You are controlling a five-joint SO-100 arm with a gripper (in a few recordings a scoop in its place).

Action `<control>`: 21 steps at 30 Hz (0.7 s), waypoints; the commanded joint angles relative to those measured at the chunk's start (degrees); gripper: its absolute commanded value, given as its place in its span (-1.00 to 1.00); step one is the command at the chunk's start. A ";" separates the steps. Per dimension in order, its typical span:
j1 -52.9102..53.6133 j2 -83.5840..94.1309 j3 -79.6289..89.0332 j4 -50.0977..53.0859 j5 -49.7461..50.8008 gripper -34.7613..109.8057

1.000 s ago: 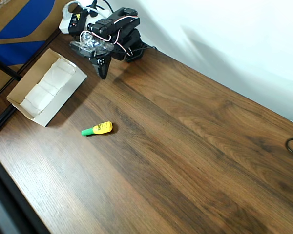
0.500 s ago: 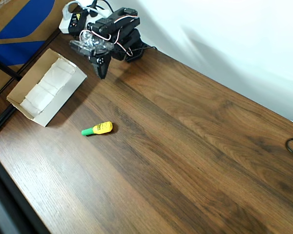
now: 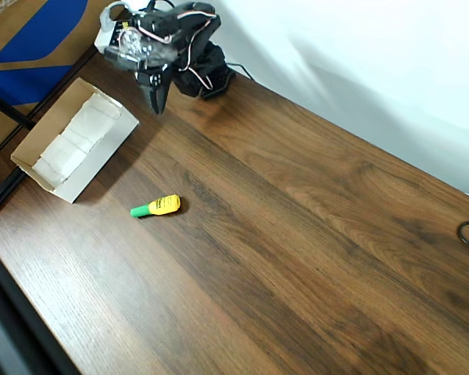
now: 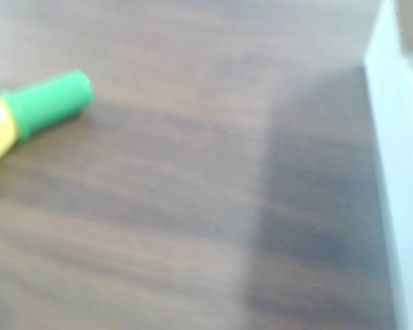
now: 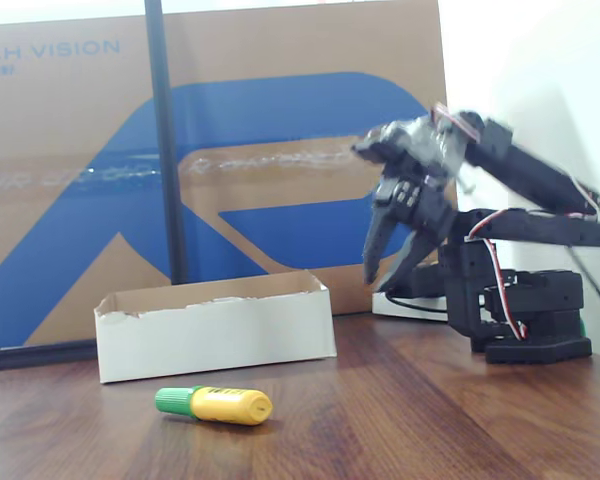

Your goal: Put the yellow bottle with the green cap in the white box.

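In the fixed view, nearest the camera, one yellow bottle with the green cap (image 5: pixel 214 404) is lying on its side on the wooden table (image 5: pixel 400 430), cap pointing picture-left, nothing touching it; probably it is lying flat because it is small and round, so it could roll when grasped. Just behind it one white box (image 5: pixel 215 329) is sitting open-topped with its long side toward the camera, apart from the bottle, looking empty from overhead (image 3: pixel 74 148), so the drop spot is ready. Farther back and to the right, one black arm is folding over its base, and the gripper (image 5: pixel 388 252) is hanging raised above the table with fingers pointing down, slightly parted and gripping nothing. Behind everything a brown-and-blue cardboard sheet (image 5: pixel 280 150) is standing as a backdrop, with a dark vertical pole (image 5: pixel 167 140) in front of it. Overhead, the gripper (image 3: pixel 155 98) is sitting near the box's far end, well apart from the bottle (image 3: pixel 157 206), which is lying between the box and the table middle. The wrist view is blurry, showing the green cap (image 4: pixel 48 102) at left and the box wall (image 4: pixel 399 172) at right, so the camera is aiming at the gap between them. Judging by this, the reach is just beginning and the pick is not yet done. Count: one bottle, one box, one arm.
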 commanded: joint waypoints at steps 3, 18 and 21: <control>-0.97 -7.12 -5.89 -2.37 0.62 -0.45; -8.00 -28.39 -17.40 -6.24 3.60 -0.33; -9.23 -31.64 -18.63 -8.17 3.60 -0.32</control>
